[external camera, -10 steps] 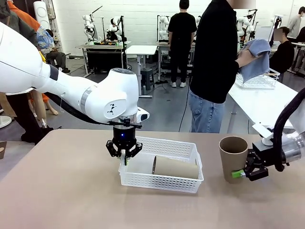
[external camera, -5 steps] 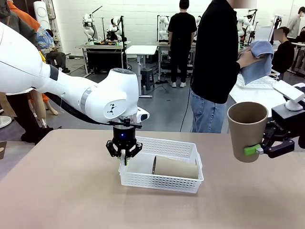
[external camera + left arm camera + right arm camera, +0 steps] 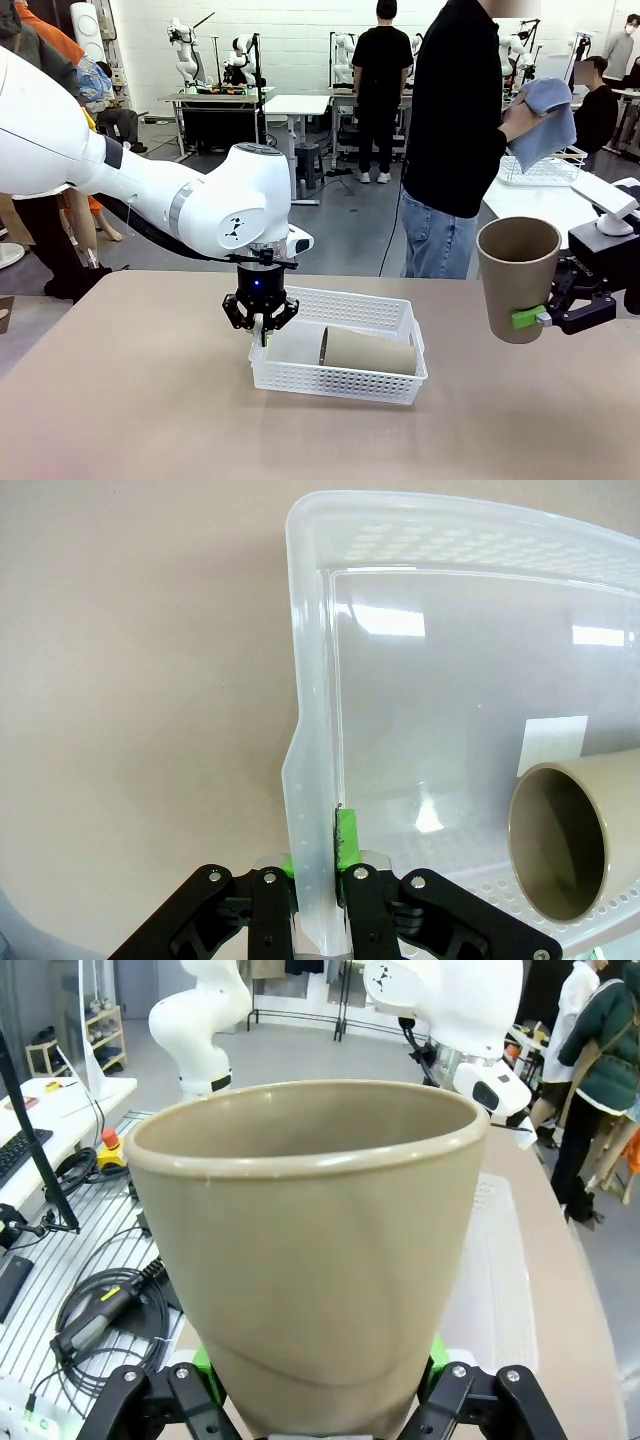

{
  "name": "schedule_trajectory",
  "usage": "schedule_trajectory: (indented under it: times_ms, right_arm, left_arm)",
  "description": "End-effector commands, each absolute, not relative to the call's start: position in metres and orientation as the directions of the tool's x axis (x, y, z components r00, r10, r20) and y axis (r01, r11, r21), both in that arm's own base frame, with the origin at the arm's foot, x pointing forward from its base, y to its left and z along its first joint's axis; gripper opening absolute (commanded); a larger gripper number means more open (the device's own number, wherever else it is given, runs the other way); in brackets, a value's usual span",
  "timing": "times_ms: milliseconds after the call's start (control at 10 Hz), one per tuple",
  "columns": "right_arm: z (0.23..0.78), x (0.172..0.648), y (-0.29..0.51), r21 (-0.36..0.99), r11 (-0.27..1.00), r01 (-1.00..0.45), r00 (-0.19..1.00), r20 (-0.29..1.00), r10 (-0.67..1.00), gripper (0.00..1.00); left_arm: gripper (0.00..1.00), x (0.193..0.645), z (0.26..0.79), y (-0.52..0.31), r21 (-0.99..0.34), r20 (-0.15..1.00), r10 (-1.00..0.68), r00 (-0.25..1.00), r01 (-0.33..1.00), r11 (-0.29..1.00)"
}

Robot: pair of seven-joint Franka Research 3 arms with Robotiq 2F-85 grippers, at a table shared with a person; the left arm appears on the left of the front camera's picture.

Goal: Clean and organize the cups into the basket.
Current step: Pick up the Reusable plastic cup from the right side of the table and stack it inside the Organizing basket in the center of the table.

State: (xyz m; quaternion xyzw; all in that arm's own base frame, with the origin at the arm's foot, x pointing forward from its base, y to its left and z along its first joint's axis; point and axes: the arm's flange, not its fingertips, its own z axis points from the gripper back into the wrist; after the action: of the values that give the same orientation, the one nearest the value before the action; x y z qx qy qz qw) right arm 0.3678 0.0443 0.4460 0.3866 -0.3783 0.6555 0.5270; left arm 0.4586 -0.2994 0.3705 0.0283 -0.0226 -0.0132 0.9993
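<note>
The white lattice basket (image 3: 340, 381) stands mid-table with one brown cup (image 3: 370, 350) lying on its side inside. My left gripper (image 3: 261, 327) points straight down, shut on the basket's left end wall. In the left wrist view, that gripper (image 3: 318, 858) pinches the basket wall (image 3: 312, 710), and the lying cup's open mouth (image 3: 570, 842) shows at the right. Off to the right, my right gripper (image 3: 517, 320) is shut on a second brown cup (image 3: 519, 270), held upright in the air above the table. In the right wrist view, this cup (image 3: 310, 1250) sits between the green pads (image 3: 205, 1362) of the right gripper (image 3: 320, 1400).
A person stands at the far side holding a blue cloth (image 3: 542, 122). Behind, a white wire basket (image 3: 545, 170) rests on another table. The brown tabletop (image 3: 130, 400) lies bare left of and in front of the basket.
My right gripper has lifted the brown cup off the table and raised it to the right, then held steady. The left gripper has stayed clamped on the basket.
</note>
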Motion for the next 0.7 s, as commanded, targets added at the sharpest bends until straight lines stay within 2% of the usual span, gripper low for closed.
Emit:
schedule_trajectory:
  times_ms: [0, 200, 300, 600]
  right_arm:
    - [0.460, 0.380, 0.071, -0.097, -0.093, -0.991, -0.129, 0.879, 0.458, 0.81]
    - [0.471, 0.426, 0.128, -0.027, -0.015, -1.000, -0.031, 0.841, 0.540, 0.81]
    - [0.467, 0.450, 0.148, 0.027, -0.007, -1.000, 0.019, 0.852, 0.523, 0.81]
    - [0.442, 0.507, 0.184, 0.069, 0.115, -0.991, 0.121, 0.832, 0.541, 0.81]
  left_arm:
    - [0.00, 0.458, 0.373, -0.300, 0.060, 0.050, -0.024, 0.998, 0.021, 0.998]
    - [0.00, 0.458, 0.373, -0.300, 0.060, 0.050, -0.024, 0.998, 0.021, 0.998]
    - [0.00, 0.458, 0.373, -0.300, 0.060, 0.050, -0.024, 0.998, 0.021, 0.998]
    - [0.00, 0.458, 0.373, -0.300, 0.060, 0.050, -0.024, 0.998, 0.021, 0.998]
